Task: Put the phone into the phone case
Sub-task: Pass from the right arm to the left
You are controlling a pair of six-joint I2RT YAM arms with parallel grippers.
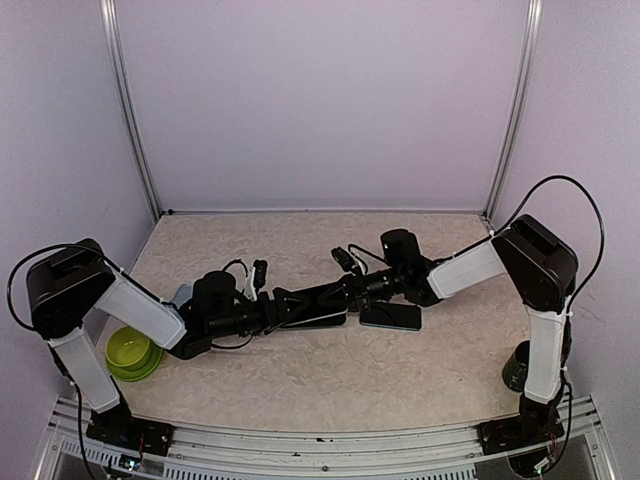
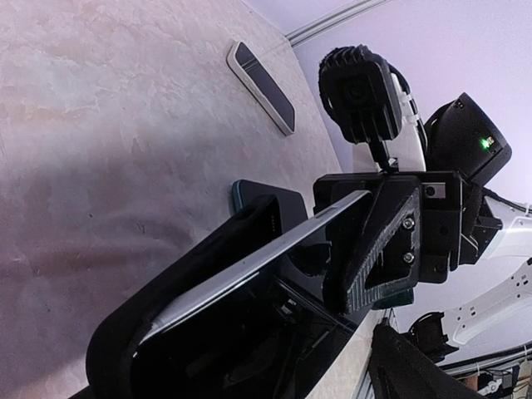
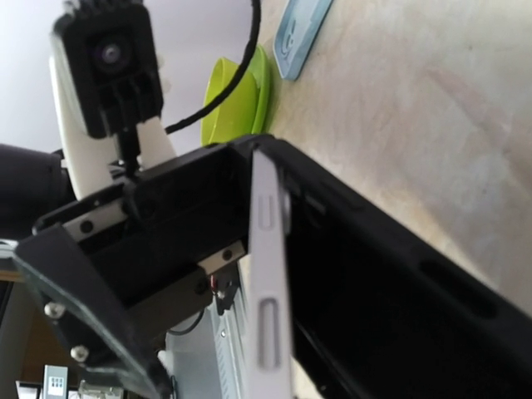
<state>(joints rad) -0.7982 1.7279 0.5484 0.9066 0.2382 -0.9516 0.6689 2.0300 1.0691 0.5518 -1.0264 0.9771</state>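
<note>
Mid-table, the right gripper (image 2: 353, 220) pinches the phone (image 2: 249, 266) tight, its edge sunk in the black case (image 2: 195, 258) — both tilted off the table. The left gripper (image 1: 283, 304) stands wide around the case's end — grip unclear. A teal-edged slab (image 1: 390, 317) lies just beside; bowl (image 1: 133, 352) far left.

We can read no words, brands, numbers or signs on anything here. A small pale sticker (image 3: 56, 383) at seven o'clock in the right wrist view is too blurred to read.
</note>
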